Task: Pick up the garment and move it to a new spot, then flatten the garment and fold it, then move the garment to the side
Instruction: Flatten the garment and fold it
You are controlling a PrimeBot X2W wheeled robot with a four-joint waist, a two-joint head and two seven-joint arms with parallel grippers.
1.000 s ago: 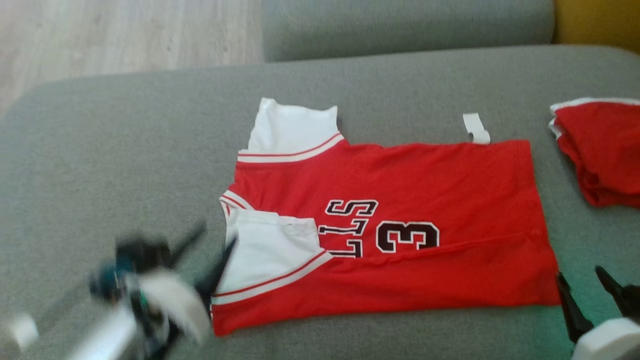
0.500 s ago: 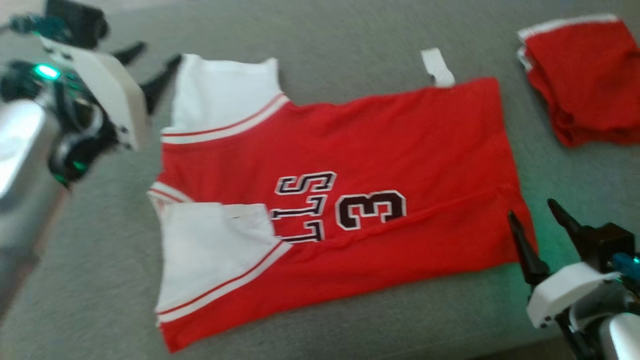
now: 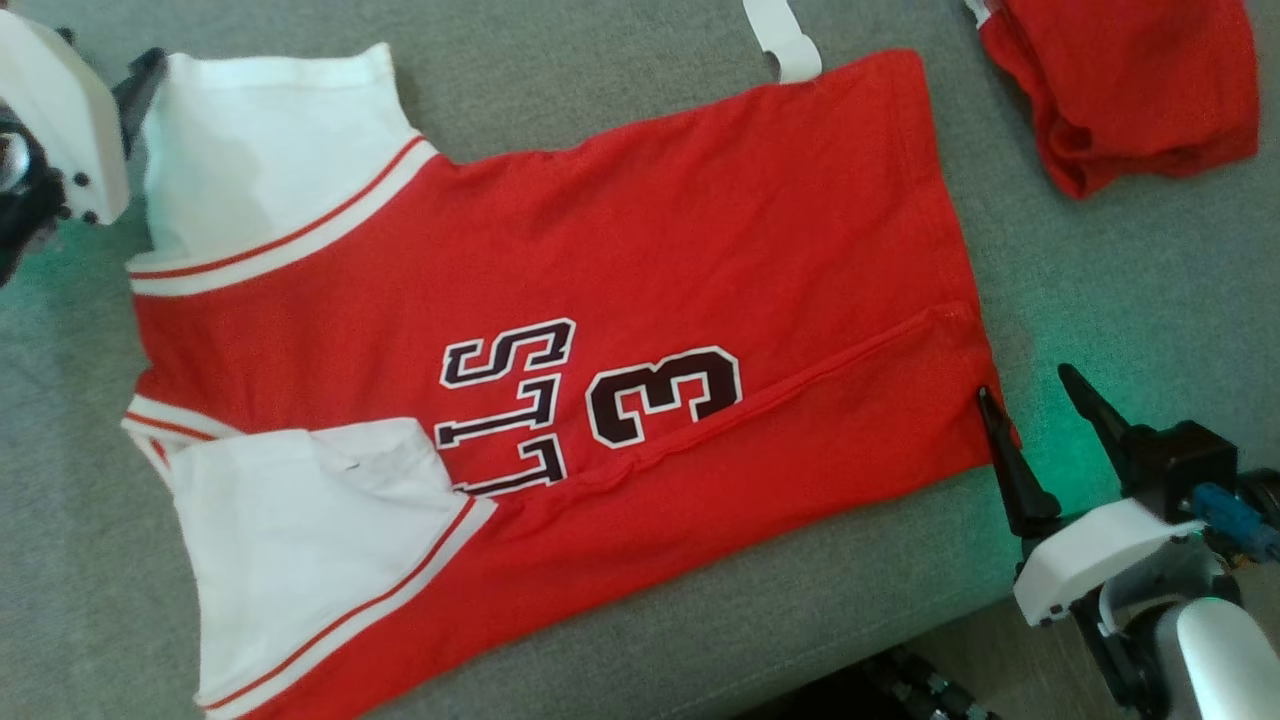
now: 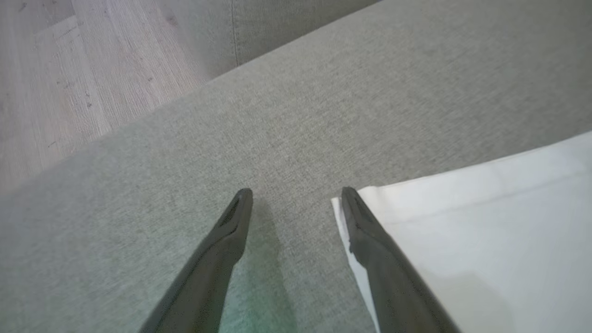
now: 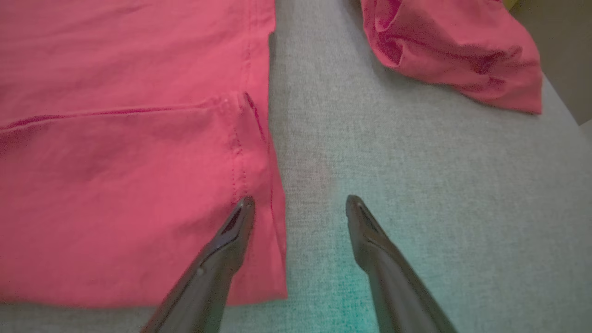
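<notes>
The right gripper is nearest. Its two fingers are wide apart and hold nothing. One tip is over the near corner of the hem, and the other is over the bare sofa.

The jersey lies spread out on the sofa, red with white sleeves. Its near long edge looks folded over already, so I think the job now is the folding part.

Farther off, the left gripper is also wide apart and holds nothing. One finger is right at the corner of the far white sleeve, and the other is over the sofa.

To do this step well, each gripper should go down so the cloth edge slips between its fingers, then close on the corner. Pinch only the jersey, not the sofa cover. Lift both ends together and at the same height, so the cloth does not twist or bunch.

A white tag sticks out at the far edge. Another red cloth lies beyond, well apart. Keep the jersey off it.
</notes>
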